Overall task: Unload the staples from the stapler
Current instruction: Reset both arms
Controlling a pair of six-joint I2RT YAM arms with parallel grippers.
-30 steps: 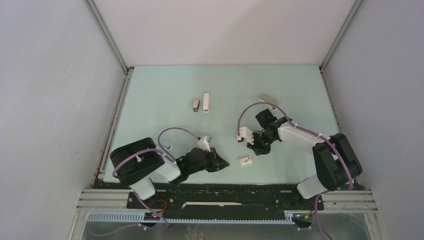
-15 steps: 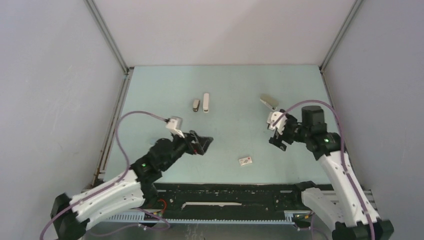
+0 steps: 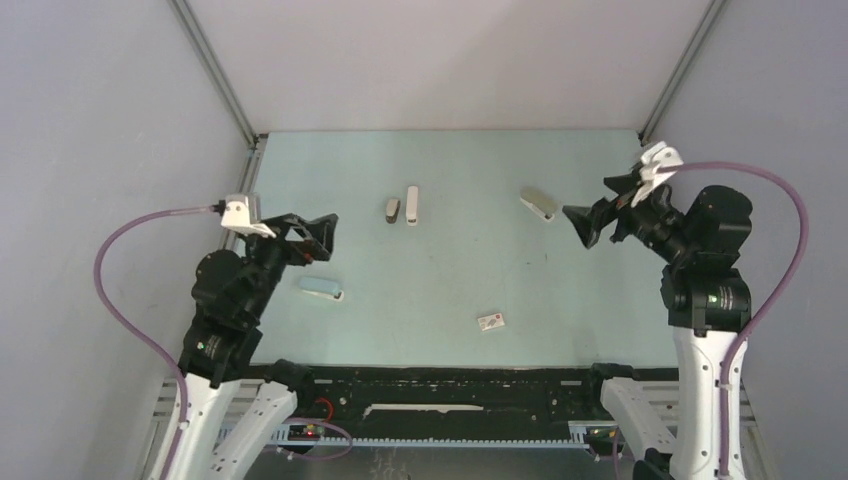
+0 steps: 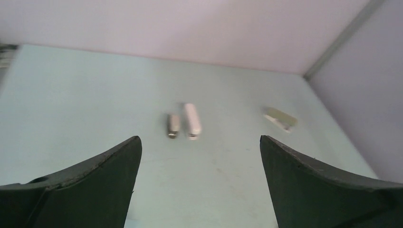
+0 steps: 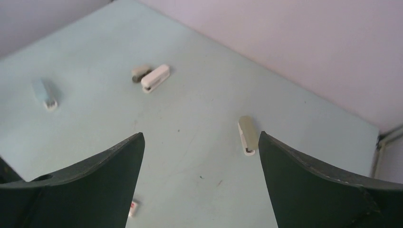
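While the left end effector (image 4: 199, 141) and right end effector (image 5: 200, 137) hang spread and empty, the small grey-beige stapler (image 3: 538, 204) lies toward the counter's (image 3: 450, 285) far right corner (closed, staples unseen), so grasping it looks next.

On the pale green table (image 3: 450, 270), the stapler (image 3: 538, 204) lies near the right gripper (image 3: 597, 204). A light blue stapler (image 3: 322, 288) lies near the left gripper (image 3: 318, 238). A white stapler (image 3: 411, 205), a grey piece (image 3: 392, 209) and a small box (image 3: 491, 321) sit between the two.
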